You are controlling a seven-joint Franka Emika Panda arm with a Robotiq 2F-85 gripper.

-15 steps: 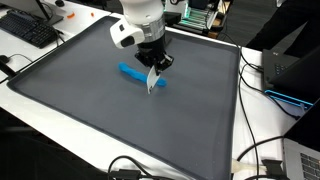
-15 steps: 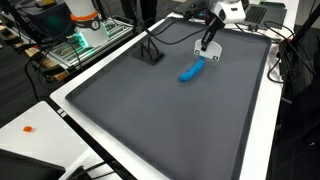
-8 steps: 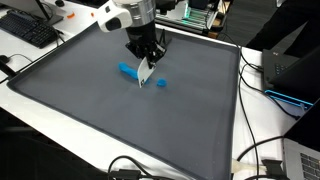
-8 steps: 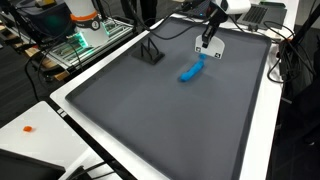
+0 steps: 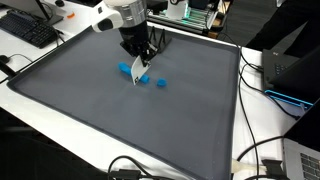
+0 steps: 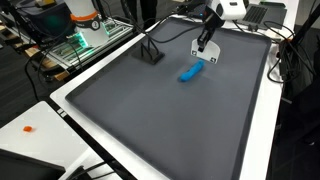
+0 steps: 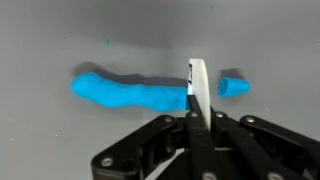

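My gripper is shut on a thin white flat blade that points down at a grey mat. A blue dough roll lies on the mat. In the wrist view the blade stands across the roll near its right end, and a small blue piece lies apart to the right of it. In an exterior view the gripper hangs over the far end of the roll. Cut blue bits lie beside the blade.
A black keyboard lies off the mat's far corner. A dark laptop and cables sit past the mat's side edge. A black stand rests on the mat. A green lit device stands on the bench behind.
My gripper has moved with the blade along the roll, up and left in the exterior view. Blue bits that it covered now show on the mat beside it.
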